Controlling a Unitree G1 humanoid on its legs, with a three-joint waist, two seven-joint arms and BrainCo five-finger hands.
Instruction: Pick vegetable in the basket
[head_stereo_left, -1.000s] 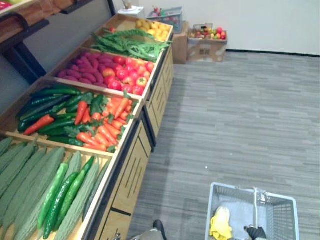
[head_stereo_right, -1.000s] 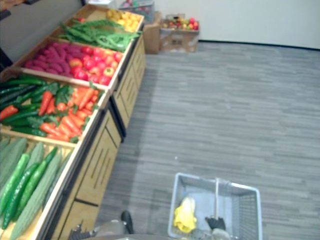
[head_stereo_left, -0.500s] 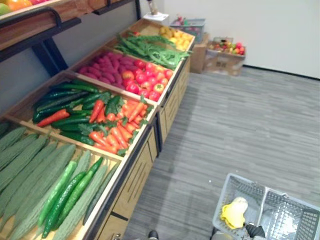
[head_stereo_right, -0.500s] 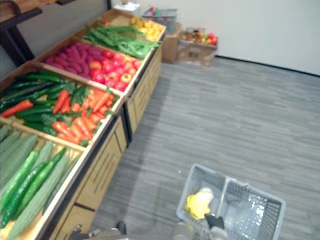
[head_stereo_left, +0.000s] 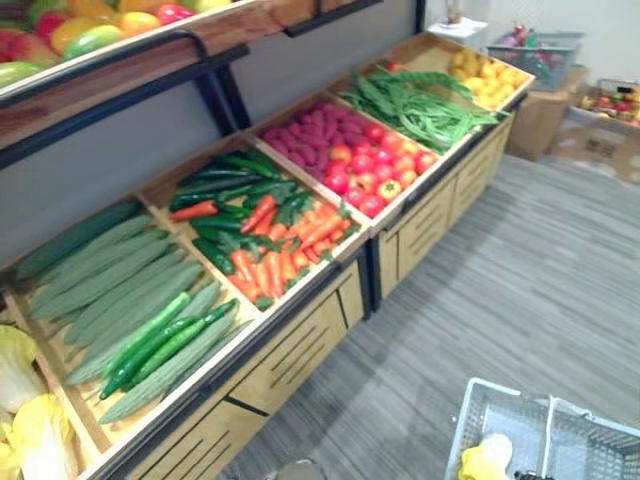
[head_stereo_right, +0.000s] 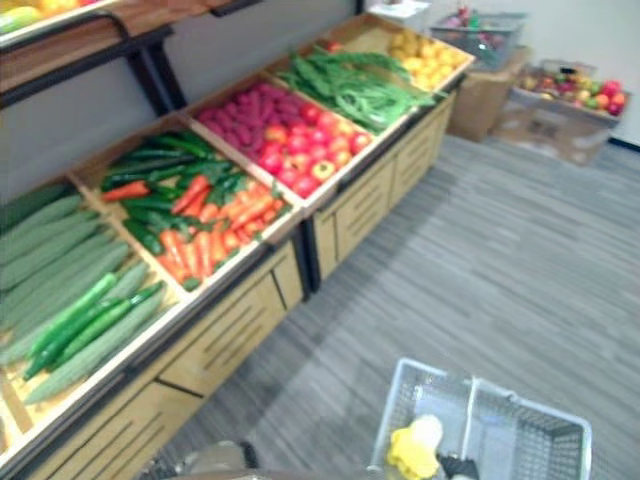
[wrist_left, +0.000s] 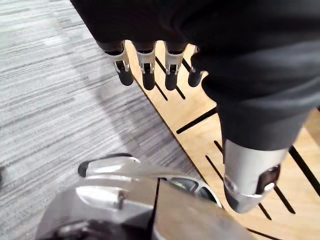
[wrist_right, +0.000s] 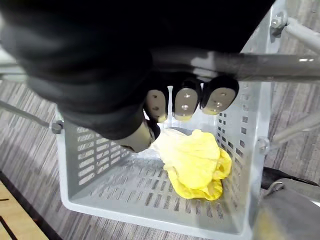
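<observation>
My right hand (wrist_right: 186, 104) was curled round the handle (wrist_right: 280, 67) of the grey basket (wrist_right: 95, 160), fingers wrapped over the bar and thumb tucked beneath it, so the basket hung below my palm. Inside lay the yellow leafy vegetable (wrist_right: 195, 160), resting on the basket floor to the left of the handle and close to the left wall. As far as I could judge from above, its long axis ran roughly away from me, the paler rounded end pointing to the far side and the frilly, deeper yellow leaves toward my body; the view there was soft, so I would not swear to the exact angle. The basket hung over grey striped floor (head_stereo_right: 520, 260), well apart from the produce stand (head_stereo_left: 300, 350) on my left.

My left hand (wrist_left: 145, 70) hung loose, fingers straight and slightly spread, thumb apart, holding nothing. It hovered just beside the wooden front (wrist_left: 200, 130) of the stand, with its dark slots showing past my fingertips.

In the stand's bins, from nearest to farthest, lay long green cucumbers (head_stereo_left: 160, 340), carrots (head_stereo_left: 290, 245), red tomatoes (head_stereo_left: 375, 170) and green beans (head_stereo_left: 420, 100).
</observation>
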